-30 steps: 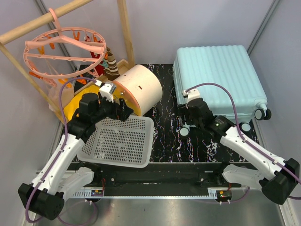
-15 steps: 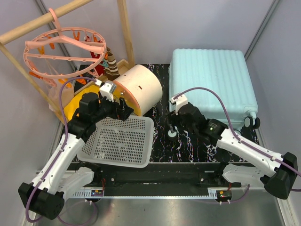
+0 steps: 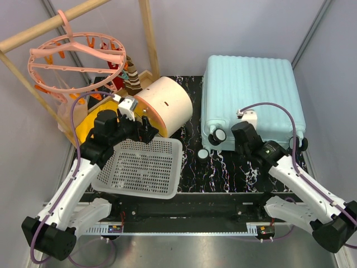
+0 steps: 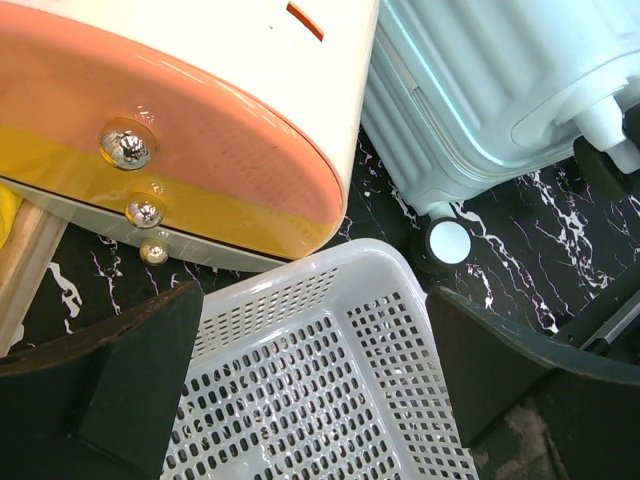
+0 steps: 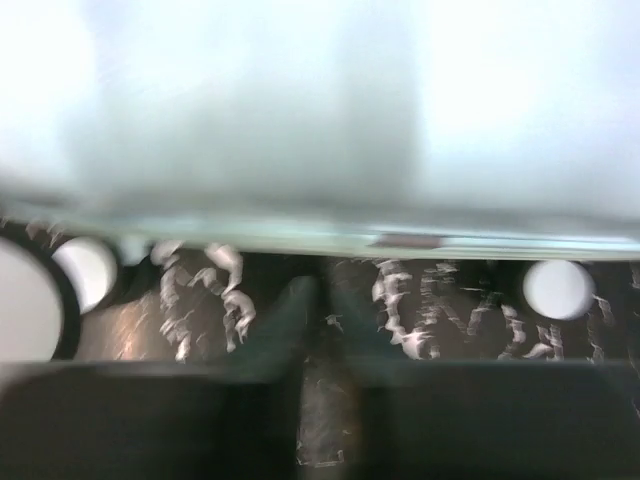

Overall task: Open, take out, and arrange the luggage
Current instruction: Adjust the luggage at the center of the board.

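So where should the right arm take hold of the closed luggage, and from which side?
Probably the near rim of the luggage, between its wheels, coming in low from the near side. It lies flat, and its broad ribbed top looks far too wide for the jaws; the rim is the thin part. The right gripper faces that edge. Which side hinges, I cannot tell.

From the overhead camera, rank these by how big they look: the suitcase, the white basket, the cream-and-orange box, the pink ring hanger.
1. luggage
2. white basket
3. cream-and-orange box
Unranked: the pink ring hanger looks roughly as big as the basket, but it hangs nearer the camera.
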You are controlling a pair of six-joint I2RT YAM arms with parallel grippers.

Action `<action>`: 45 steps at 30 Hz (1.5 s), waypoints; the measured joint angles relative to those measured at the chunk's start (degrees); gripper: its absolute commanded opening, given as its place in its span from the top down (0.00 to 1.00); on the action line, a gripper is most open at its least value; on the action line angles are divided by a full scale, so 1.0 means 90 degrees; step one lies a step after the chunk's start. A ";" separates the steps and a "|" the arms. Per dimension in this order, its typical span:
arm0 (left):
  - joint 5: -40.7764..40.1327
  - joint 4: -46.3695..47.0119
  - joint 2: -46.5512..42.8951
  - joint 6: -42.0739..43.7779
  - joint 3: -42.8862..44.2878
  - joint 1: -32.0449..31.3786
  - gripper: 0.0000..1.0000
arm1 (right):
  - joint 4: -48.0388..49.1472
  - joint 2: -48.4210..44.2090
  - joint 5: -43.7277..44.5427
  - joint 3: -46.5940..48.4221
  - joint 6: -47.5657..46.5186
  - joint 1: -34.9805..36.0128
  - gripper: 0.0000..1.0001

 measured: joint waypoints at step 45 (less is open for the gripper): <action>-0.0860 -0.0126 0.0772 0.0270 0.1032 -0.1273 0.01 | 0.0818 0.1751 0.0221 0.1251 0.1234 0.1268 0.24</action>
